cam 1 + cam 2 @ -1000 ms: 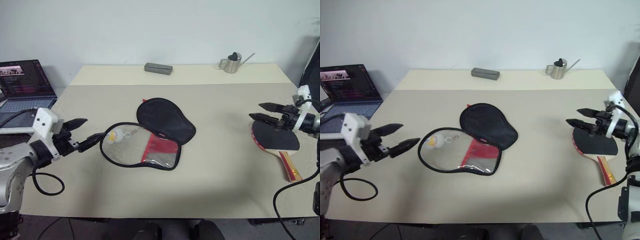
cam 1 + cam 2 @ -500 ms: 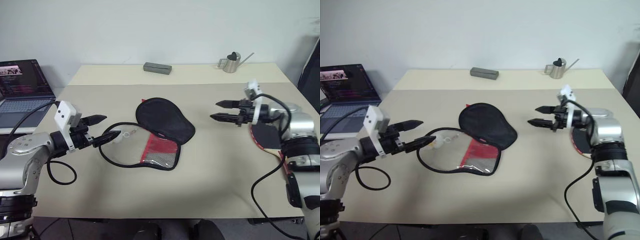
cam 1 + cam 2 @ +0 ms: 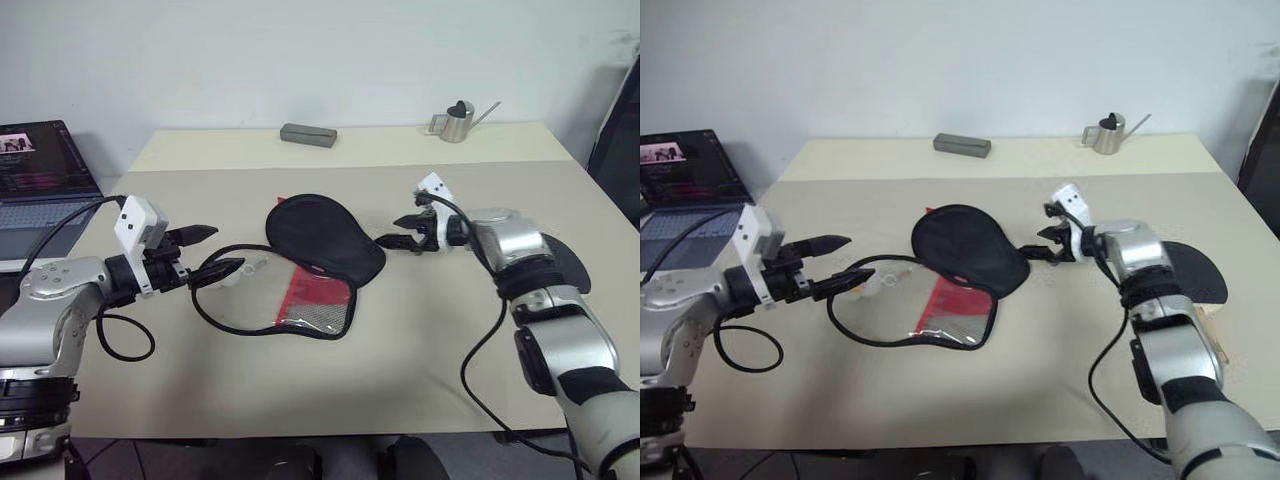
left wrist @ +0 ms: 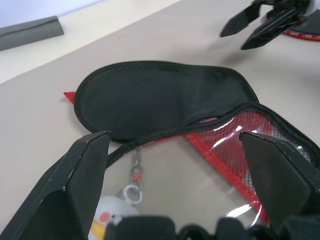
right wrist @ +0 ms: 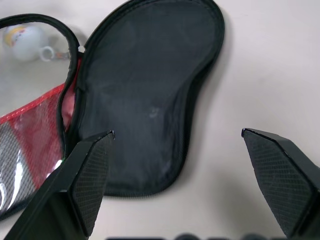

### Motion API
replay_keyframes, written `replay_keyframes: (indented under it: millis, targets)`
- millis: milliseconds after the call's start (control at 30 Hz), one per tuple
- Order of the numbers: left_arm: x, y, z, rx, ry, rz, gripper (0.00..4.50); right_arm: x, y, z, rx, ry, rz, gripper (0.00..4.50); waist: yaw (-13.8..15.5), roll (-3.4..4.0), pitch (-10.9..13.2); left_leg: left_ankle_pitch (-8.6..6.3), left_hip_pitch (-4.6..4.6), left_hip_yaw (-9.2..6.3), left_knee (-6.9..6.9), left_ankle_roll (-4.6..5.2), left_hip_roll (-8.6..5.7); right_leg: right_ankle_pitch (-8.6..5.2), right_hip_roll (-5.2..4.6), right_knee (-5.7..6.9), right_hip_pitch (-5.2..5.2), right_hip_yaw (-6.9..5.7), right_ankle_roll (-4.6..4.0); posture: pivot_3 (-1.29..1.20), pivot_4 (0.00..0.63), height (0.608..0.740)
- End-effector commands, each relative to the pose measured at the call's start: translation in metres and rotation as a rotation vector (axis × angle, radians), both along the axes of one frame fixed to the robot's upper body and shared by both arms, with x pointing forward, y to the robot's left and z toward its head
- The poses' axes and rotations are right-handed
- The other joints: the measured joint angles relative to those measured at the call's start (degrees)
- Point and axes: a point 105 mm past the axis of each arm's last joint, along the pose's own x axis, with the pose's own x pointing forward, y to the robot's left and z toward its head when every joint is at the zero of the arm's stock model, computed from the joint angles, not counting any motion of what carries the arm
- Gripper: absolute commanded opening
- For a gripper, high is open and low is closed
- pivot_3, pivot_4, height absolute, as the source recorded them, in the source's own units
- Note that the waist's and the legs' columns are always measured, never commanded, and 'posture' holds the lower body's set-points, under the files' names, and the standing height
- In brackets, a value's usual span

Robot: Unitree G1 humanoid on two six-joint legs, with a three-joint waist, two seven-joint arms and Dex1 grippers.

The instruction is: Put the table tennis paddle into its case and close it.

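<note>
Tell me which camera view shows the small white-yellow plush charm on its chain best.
The left wrist view: the small white-yellow plush charm and its chain sit close up between the open left gripper fingers. The right wrist view shows it small in a corner; in the head views it is tiny.

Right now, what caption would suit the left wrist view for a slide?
Open left gripper poised over the unzipped case, plush charm below, right gripper approaching opposite.

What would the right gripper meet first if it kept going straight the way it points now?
Most likely the open black flap of the case: the right gripper, jaws open, points straight at it from close by, angled slightly down. Exact height is unclear.
</note>
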Motion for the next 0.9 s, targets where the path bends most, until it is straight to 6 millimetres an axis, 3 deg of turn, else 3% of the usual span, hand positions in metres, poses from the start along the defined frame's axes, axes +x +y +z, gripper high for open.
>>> replay_keyframes:
  millis: [33, 267, 767, 900]
  targets:
    - [0.002, 0.0, 0.011, 0.014, -0.052, -0.008, 4.5, 0.012, 0.012, 0.014, 0.003, -0.078, -0.017, 4.47, 0.0, 0.0, 0.0, 0.0, -0.01, 0.0, 0.04, 0.0, 0.0, 0.0, 0.0, 0.02, 0.0, 0.01, 0.0, 0.0, 0.15, 0.74]
    - [0.005, 0.0, 0.012, 0.016, -0.058, -0.009, 4.5, 0.021, 0.032, 0.006, 0.006, -0.082, -0.073, 4.47, -0.2, 0.0, 0.0, 0.02, 0.01, -0.02, 0.07, -0.04, -0.01, 0.01, 0.02, 0.07, 0.0, 0.03, -0.02, 0.0, 0.15, 0.74]
    - [0.008, 0.0, 0.012, 0.025, -0.066, -0.002, 4.5, 0.023, 0.053, -0.03, -0.082, -0.069, -0.165, 4.47, -1.6, 0.0, 0.0, 0.03, 0.02, -0.05, 0.07, -0.05, -0.02, 0.02, 0.02, 0.09, 0.0, 0.05, -0.02, 0.0, 0.15, 0.74]
    - [0.007, 0.002, 0.01, 0.028, -0.067, 0.009, 4.5, 0.021, 0.058, -0.033, -0.088, -0.065, -0.152, 3.23, -1.7, 0.0, 0.0, 0.03, 0.04, -0.06, 0.07, -0.05, -0.01, 0.02, 0.03, 0.11, 0.0, 0.07, -0.03, 0.0, 0.15, 0.74]
